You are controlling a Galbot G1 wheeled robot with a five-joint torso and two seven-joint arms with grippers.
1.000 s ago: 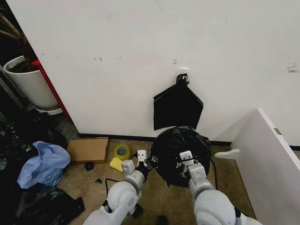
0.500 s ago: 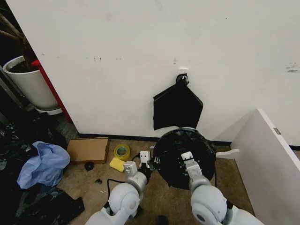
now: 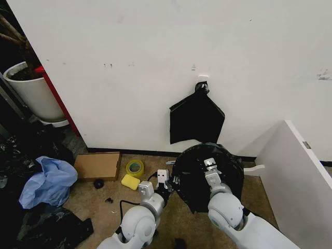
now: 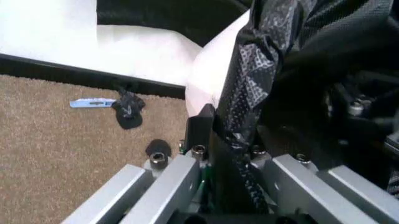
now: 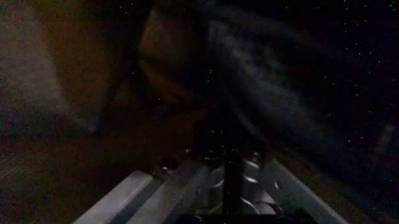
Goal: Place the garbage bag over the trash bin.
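On the carpet at the foot of the white wall, directly ahead of me, stands the round cream-white plastic trash bin (image 4: 209,70); its pale side shows in my left wrist view, while from my head it is wrapped from sight by the thin glossy black crinkled garbage bag (image 3: 194,174), which already spreads over its mouth and upper wall.

My left gripper (image 3: 162,181) sits at the bin's left flank, near the rim, and is clamped on a twisted fold of the bag; the plastic runs straight down between its jaws in the left wrist view, lying against the bin's pale wall.

My right gripper (image 3: 209,167) reaches into the covered mouth, toward the right of centre. Its wrist view is dark with plastic all around, and I cannot tell whether it holds anything.

Judgement: the bin's axis is upright, so the bag skirt must travel downward along the wall. The left gripper is the nearer to the loose hem and is on the outer side. The rim on the right remains to be checked.

A flat matte black bag (image 3: 196,118) hangs on the wall behind, apart from the work.
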